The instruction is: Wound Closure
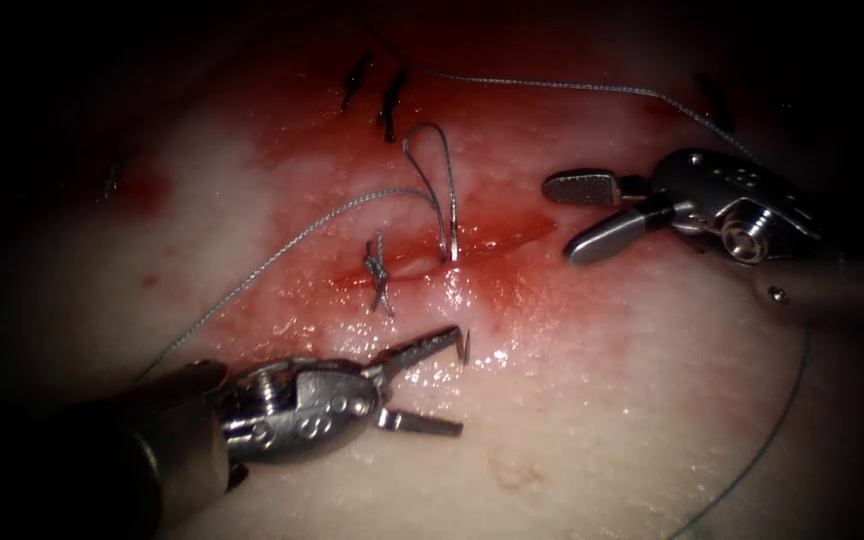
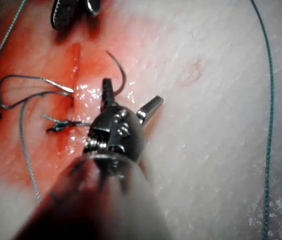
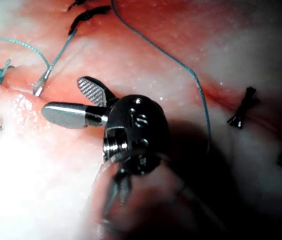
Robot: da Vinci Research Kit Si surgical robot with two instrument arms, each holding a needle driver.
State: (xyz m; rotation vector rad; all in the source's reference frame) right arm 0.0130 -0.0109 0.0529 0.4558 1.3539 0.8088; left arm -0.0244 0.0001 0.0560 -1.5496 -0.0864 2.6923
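Observation:
The curved needle is in the tissue (image 1: 592,400) at the cut (image 1: 492,245). Its tail (image 1: 451,245) stands at the cut's edge, and its tip (image 1: 466,348) pokes out on the near side. My left tool (image 1: 454,384) lies open on that near side, its upper jaw just beside the tip, holding nothing. In the left wrist view the exposed needle curve (image 2: 121,72) arcs between the left tool's (image 2: 131,95) spread jaws. To the right of the needle, my right tool (image 1: 564,218) is open and holds nothing. It also appears in the right wrist view (image 3: 61,97), near the needle tail (image 3: 38,90).
A tied knot (image 1: 379,270) with short cut ends sits on the cut left of the needle. Thread (image 1: 427,140) loops up from the needle tail and trails down left. More thread (image 1: 552,85) crosses the top and passes behind the right tool. Dark older stitches (image 1: 392,100) lie farther back. Red fluid (image 1: 512,270) wets the tissue around the cut.

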